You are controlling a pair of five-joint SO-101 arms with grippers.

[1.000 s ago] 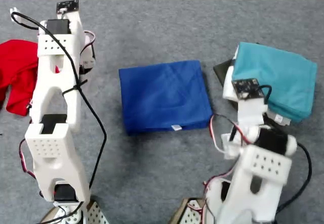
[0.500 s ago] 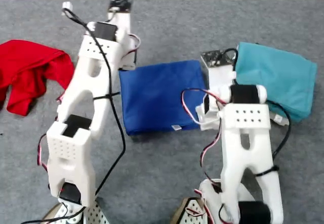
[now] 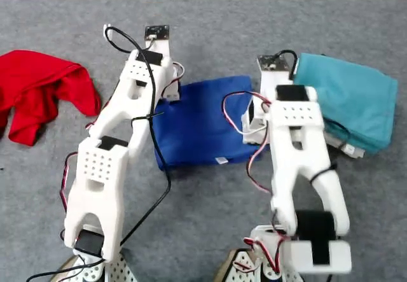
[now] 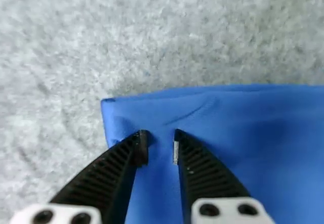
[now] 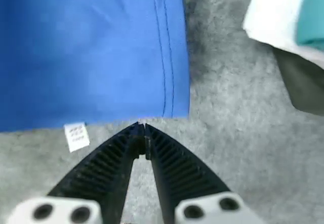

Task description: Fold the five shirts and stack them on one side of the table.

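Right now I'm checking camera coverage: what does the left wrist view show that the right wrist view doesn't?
Left wrist view: the left gripper, open, over a corner of the blue shirt. Right wrist view: the right gripper, shut, at that shirt's edge, a white tag and the teal shirt. Both: the blue shirt on the grey table.

The high camera looks down on the grey felt-covered table (image 3: 210, 40) from above the arms' bases. The wrist cameras sit close behind the left gripper (image 4: 158, 145) and right gripper (image 5: 141, 133), facing past the tips onto the folded blue cloth shirt (image 3: 203, 129), which all views share.
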